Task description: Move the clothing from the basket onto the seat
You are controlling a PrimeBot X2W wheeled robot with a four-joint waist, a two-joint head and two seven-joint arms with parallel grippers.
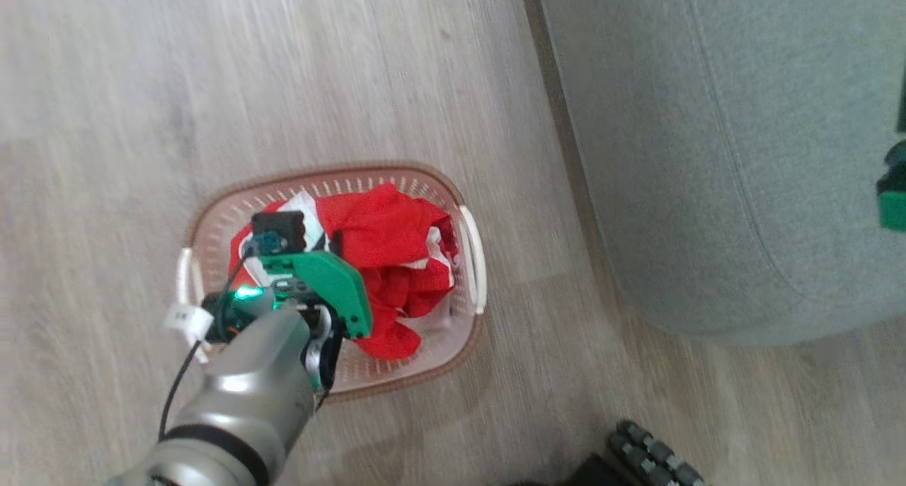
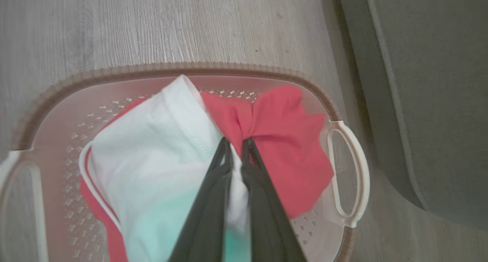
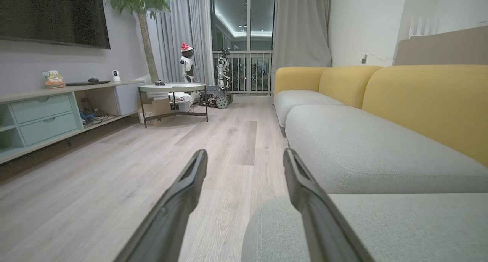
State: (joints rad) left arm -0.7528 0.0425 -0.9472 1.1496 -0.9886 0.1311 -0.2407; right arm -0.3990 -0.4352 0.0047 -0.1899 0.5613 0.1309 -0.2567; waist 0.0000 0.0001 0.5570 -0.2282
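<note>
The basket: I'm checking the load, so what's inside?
Red-and-white clothing, pinched by the left gripper. Anything under the fabric in the basket is hidden.

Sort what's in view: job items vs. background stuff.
Job:
- clothing, pinched by the shut left gripper
- basket, holding the clothing
- seat, beside the basket
- right gripper, open

Just about:
- round table
- TV
- potted plant
- sideboard

Left arm (image 1: 248, 394) reaching down, left gripper (image 2: 236, 142) pinched shut on clothing (image 2: 282, 140), right gripper (image 3: 246, 155) held level, its fingers spread wide apart.
</note>
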